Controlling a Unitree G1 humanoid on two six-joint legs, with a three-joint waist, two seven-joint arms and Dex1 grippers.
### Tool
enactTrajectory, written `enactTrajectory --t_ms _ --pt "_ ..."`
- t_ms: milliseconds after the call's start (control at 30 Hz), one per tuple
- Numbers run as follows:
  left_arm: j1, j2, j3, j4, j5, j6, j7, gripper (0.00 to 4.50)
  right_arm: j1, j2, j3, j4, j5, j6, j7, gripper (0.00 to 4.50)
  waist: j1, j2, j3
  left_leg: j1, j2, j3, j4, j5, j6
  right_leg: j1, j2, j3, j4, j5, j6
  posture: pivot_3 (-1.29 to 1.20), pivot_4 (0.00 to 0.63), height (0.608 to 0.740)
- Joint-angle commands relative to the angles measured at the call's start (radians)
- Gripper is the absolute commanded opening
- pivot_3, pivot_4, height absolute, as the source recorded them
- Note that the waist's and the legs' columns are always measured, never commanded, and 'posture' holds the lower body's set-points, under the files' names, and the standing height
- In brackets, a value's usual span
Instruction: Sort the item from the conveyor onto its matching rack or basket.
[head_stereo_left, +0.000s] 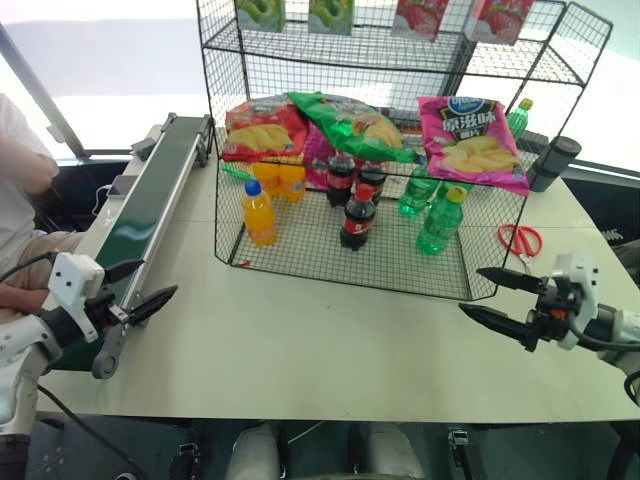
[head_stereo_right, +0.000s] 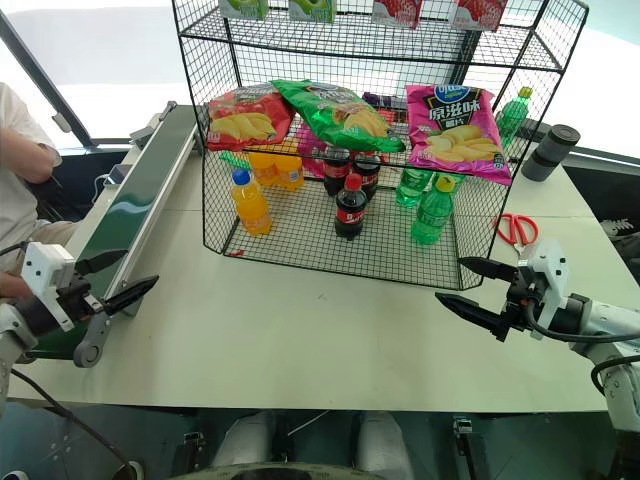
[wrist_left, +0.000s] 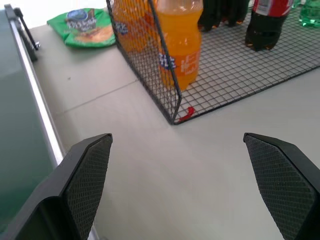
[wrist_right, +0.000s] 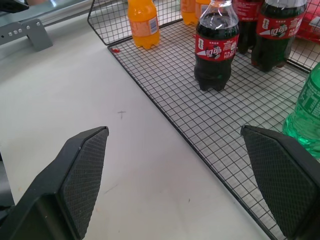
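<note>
- Left claw (head_stereo_left: 140, 285): jaws spread wide, gripping nothing. It hangs at the near left of the desk (head_stereo_left: 330, 350), just beside the near end of the conveyor (head_stereo_left: 160, 190), and points toward the middle of the desk.
- Right claw (head_stereo_left: 490, 295): jaws likewise wide apart and empty. It hangs at the near right of the desk, just outside the near right corner of the rack (head_stereo_left: 400, 150), and points inward toward the left.
- The item (head_stereo_left: 470, 140), the magenta-pink crisp bag, is not on the conveyor. It lies on the middle tier of the rack, at the right end of the row, beside the green crisp bag (head_stereo_left: 355, 125) and the red crisp bag (head_stereo_left: 262, 130).
- Key relation: the item lies far from and above the right claw, well apart from both claws. The right claw is clearly the nearer; the left claw is separated from the item by the full width of the rack.
- Long axis of the item: runs near to far, with the printed front toward the robot.
- Judgement: with the item resting on the rack and the visible belt bare, the sort appears complete.
</note>
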Motion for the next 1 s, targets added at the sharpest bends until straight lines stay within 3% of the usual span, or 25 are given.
enactTrajectory --t_ms 33,800,900,1000 --pt "-0.015 0.008 0.009 -0.033 -0.010 0.005 -0.008 4.50 -0.019 -0.011 -0.007 -0.019 0.005 -0.012 0.008 4.42 0.000 0.001 0.000 0.000 0.000 0.000 0.000 0.000 0.000 0.000 0.000 0.000 0.000 0.000 0.000 0.00 0.150 0.727" --pt "-0.038 -0.033 0.014 -0.048 -0.014 0.000 -0.010 4.50 -0.042 -0.020 -0.017 -0.060 0.017 0.086 -0.076 4.42 -0.002 0.000 0.000 0.000 0.000 0.000 0.000 0.000 0.000 0.000 0.001 0.000 0.000 0.000 0.000 0.00 0.150 0.727" --pt "-0.028 -0.039 0.016 -0.054 -0.016 -0.005 -0.011 4.50 -0.045 -0.014 -0.023 -0.065 0.025 0.095 -0.080 4.42 0.002 0.000 0.000 0.002 0.007 0.014 0.002 0.000 -0.002 -0.011 0.005 0.008 0.001 -0.001 -0.005 0.00 0.150 0.727" --pt "-0.027 -0.039 0.020 -0.060 -0.018 -0.001 -0.007 4.50 -0.051 -0.015 -0.018 -0.059 0.012 0.087 -0.081 4.42 -0.002 0.000 0.000 0.001 0.007 0.010 0.002 0.000 -0.001 -0.005 0.005 0.007 0.000 0.001 -0.004 0.00 0.150 0.727"
